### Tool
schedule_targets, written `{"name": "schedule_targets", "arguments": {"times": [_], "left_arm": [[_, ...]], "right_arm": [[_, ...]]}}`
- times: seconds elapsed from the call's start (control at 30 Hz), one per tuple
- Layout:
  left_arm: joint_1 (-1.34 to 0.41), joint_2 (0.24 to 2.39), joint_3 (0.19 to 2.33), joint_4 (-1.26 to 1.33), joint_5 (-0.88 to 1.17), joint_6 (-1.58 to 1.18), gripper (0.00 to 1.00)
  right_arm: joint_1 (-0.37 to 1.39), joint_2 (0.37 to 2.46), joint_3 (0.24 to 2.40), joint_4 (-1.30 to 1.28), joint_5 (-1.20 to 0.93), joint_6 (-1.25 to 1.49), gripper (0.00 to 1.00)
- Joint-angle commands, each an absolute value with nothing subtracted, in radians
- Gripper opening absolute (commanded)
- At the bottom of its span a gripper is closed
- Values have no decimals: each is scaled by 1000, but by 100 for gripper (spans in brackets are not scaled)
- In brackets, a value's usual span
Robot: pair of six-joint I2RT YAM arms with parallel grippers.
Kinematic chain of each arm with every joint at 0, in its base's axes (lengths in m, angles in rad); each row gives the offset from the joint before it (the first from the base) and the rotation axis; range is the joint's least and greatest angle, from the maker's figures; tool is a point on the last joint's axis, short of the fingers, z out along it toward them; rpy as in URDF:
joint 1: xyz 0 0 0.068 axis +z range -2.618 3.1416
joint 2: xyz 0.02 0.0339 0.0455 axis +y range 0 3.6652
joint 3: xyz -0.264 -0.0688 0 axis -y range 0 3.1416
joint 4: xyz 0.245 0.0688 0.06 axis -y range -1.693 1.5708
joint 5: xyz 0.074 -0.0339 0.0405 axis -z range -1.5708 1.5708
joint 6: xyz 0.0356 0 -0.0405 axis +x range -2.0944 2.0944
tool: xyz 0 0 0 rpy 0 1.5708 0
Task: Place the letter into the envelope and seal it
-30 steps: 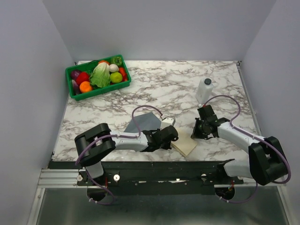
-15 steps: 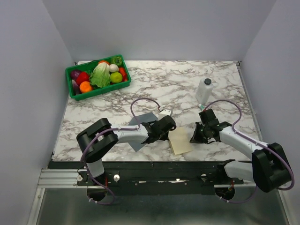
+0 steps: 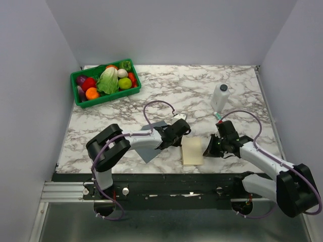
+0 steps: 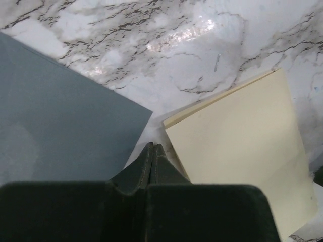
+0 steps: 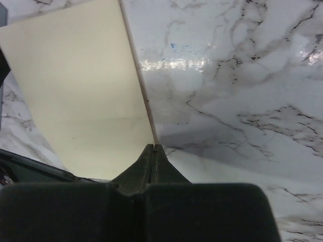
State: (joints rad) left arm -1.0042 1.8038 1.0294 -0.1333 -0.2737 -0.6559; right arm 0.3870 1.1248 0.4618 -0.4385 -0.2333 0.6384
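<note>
The cream-tan letter lies flat on the marble table near the front edge. The slate-grey envelope lies flat to its left, partly under my left arm. My left gripper is shut and empty. In the left wrist view its tips rest on bare marble between the envelope and the letter's corner. My right gripper is shut, and its tips touch the letter's right edge; nothing shows between the jaws.
A green basket of vegetables stands at the back left. A white bottle stands at the back right, behind my right arm. The table's front edge runs just below the letter.
The letter has slid left and turned squarer to the table edge. My right gripper moved toward the front edge. My left gripper moved back and away from the front edge.
</note>
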Motion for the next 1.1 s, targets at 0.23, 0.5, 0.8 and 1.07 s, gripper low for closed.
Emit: {"name": "schedule_targets", "arguments": {"times": [0.23, 0.5, 0.8, 1.07], "left_arm": [[-994, 1574, 1032, -311, -358, -601, 0], [-1048, 1508, 945, -117, -196, -611, 3], [-1140, 1617, 992, -106, -183, -592, 3], [-1140, 1700, 954, -123, -218, -643, 1]], "right_arm": [[394, 945, 469, -465, -167, 704, 35], [393, 957, 466, -462, -141, 726, 44], [393, 946, 460, -457, -124, 750, 45], [391, 948, 434, -431, -127, 769, 68]]}}
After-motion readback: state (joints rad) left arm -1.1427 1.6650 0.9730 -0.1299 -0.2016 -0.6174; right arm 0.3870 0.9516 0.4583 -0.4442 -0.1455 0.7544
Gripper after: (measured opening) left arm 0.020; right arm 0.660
